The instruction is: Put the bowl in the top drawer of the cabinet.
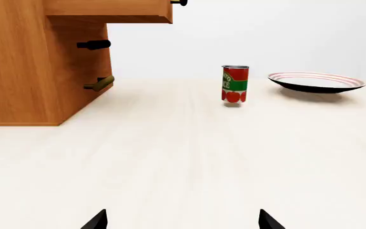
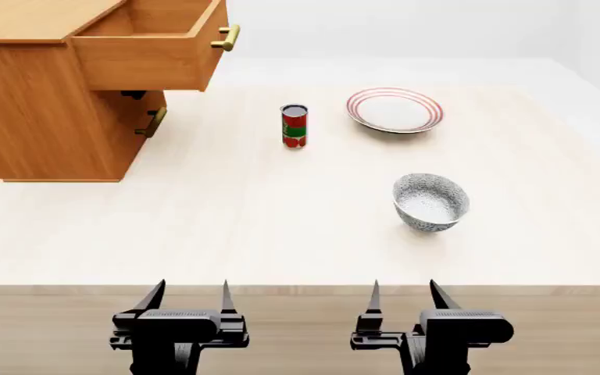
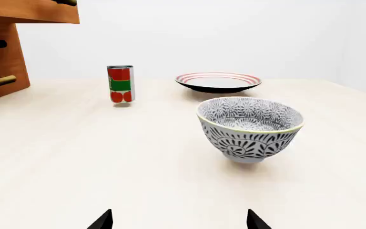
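Both grippers hang at the near edge of the table (image 2: 279, 234), each with its two black fingers spread apart and nothing between them: the left gripper (image 2: 188, 295) and the right gripper (image 2: 403, 294) sit side by side, well short of every object. In the wrist views only the fingertips show, the left pair (image 1: 95, 220) and the right pair (image 3: 101, 221), again parted over bare tabletop. Taking the bowl (image 2: 430, 201) as the landmark, the right gripper is nearest it, just nearer the robot and slightly left; the left gripper is farther left still. The bowl stands upright on the table, deep and round, white with a dense blue-grey pattern inside and out and a thin pale rim, resting on a small foot (image 3: 251, 128); nothing is in it. Beyond the bowl lies the plate (image 2: 395, 109), flat, white with red rings, also bare. Beyond and left of the bowl stands the can (image 2: 294, 126), red and green, upright, apart from the plate. Far to the left of the bowl is the cabinet (image 2: 44, 117), orange-brown wood. Its top drawer (image 2: 154, 47) is pulled out, brass handle (image 2: 227, 37) at the front; the visible part of its inside looks bare. Below it the lower drawer (image 2: 146, 125), with its own brass handle, is shut.
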### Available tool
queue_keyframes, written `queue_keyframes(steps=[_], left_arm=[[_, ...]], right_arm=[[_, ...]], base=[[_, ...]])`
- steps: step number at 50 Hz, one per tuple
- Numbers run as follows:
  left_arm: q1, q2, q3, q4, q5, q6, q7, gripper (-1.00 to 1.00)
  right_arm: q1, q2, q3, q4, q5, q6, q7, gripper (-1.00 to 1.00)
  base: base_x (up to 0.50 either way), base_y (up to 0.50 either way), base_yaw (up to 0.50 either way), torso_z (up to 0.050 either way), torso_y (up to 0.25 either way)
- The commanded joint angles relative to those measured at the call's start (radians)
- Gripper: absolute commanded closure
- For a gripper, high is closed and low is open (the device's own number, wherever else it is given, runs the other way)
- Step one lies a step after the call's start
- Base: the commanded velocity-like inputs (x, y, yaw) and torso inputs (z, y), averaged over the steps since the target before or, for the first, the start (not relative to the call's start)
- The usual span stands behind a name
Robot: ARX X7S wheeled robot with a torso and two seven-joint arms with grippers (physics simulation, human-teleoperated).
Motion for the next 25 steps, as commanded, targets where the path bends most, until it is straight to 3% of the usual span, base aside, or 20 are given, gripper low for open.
queue_keyframes(steps=[1,7,25], left_arm=[[0.001,-0.016,0.019,0.0,-0.015,0.001,-0.019,-1.0],[-0.007,-0.036,0.048,-0.008,-0.034,0.0,-0.039,-1.0],[-0.021,-0.068,0.087,-0.028,-0.071,-0.008,-0.066,-1.0]], right_arm=[[-0.001,0.016,-0.02,0.0,0.015,0.0,0.019,-1.0],[-0.013,0.037,-0.043,-0.008,0.035,0.004,0.038,-1.0],[0.021,0.061,-0.091,0.023,0.069,0.021,0.079,-1.0]], base=[[0.0,0.0,0.0,0.0,0.0],[0.0,0.06,0.0,0.0,0.0],[0.0,0.49,0.0,0.0,0.0]])
